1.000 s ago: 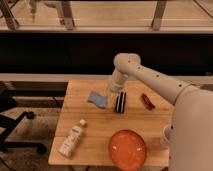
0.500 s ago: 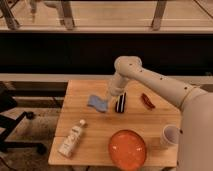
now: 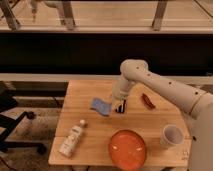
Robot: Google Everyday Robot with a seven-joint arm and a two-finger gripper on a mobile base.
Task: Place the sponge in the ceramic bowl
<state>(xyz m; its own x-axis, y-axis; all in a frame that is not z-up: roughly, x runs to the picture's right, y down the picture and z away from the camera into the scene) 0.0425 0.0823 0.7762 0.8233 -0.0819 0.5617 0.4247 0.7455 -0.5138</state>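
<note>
Gripper (image 3: pixel 116 104) at mid-frame, closed, holds the right edge of the light-blue sponge (image 3: pixel 101 106) above a wooden table (image 3: pixel 95 130). The orange ceramic bowl (image 3: pixel 128 149) sits well apart near the lower edge. A black chair (image 3: pixel 12 125) stands lower left, with a dark wall (image 3: pixel 60 55) behind.

Gripper (image 3: pixel 115 102): above the middle of the table (image 3: pixel 90 90), holding the sponge (image 3: pixel 101 106)
Ceramic bowl (image 3: pixel 128 149): front edge, well apart from sponge
Cup (image 3: pixel 171 135): near the bowl
</note>
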